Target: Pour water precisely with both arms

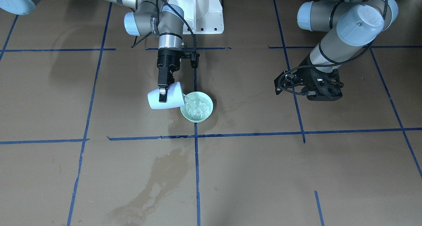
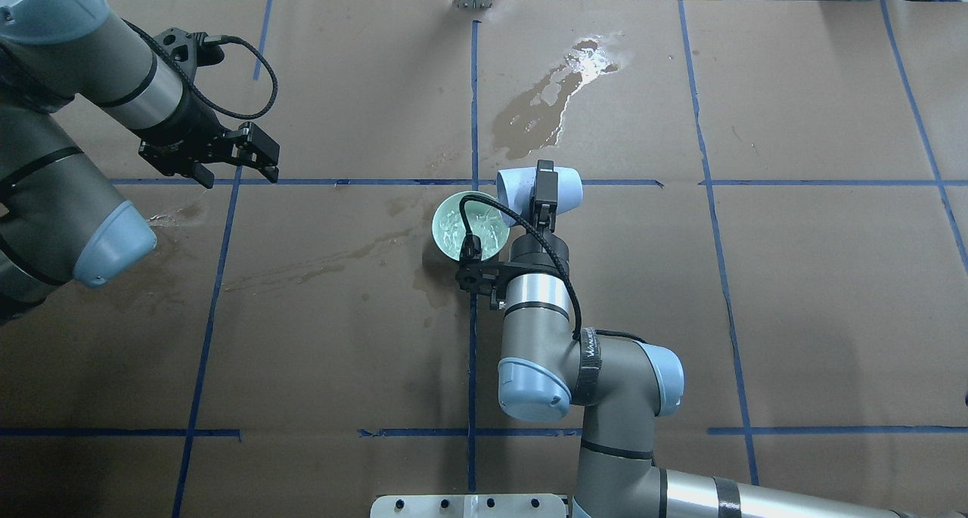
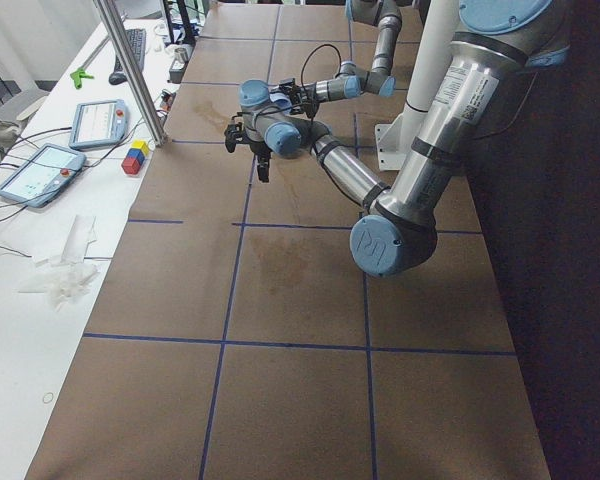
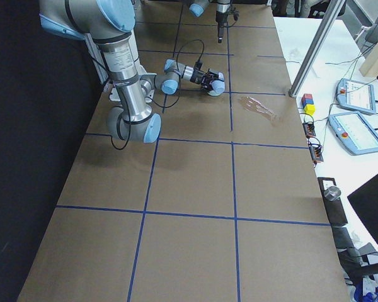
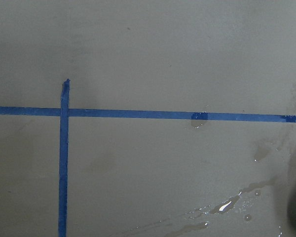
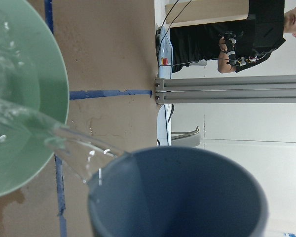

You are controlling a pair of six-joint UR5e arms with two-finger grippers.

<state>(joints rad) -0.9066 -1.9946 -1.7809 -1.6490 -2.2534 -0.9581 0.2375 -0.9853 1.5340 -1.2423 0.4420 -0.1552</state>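
Right end effector (image 1: 163, 95) gripping tilted cup (image 1: 173, 100); water (image 6: 74, 148) streams from lip into bowl (image 1: 197, 120) beside it.

Cup (image 1: 173, 99) tilted just beside bowl (image 1: 194, 119) w/ water (image 1: 199, 108) inside.

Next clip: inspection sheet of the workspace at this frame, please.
Surface: brown paper table, blue tape grid; wet stains, one large patch.
Job's things: cup tipped sideways, water streaming into green bowl.
Clutter: nothing seen on the paper.
Grippers: right gripper shut on cup; left gripper open, empty, far from the bowl.
Cables: black cable looped at each wrist, clear of the pour.
Surroundings: coloured blocks, two pendants off the paper; a person beyond the table.
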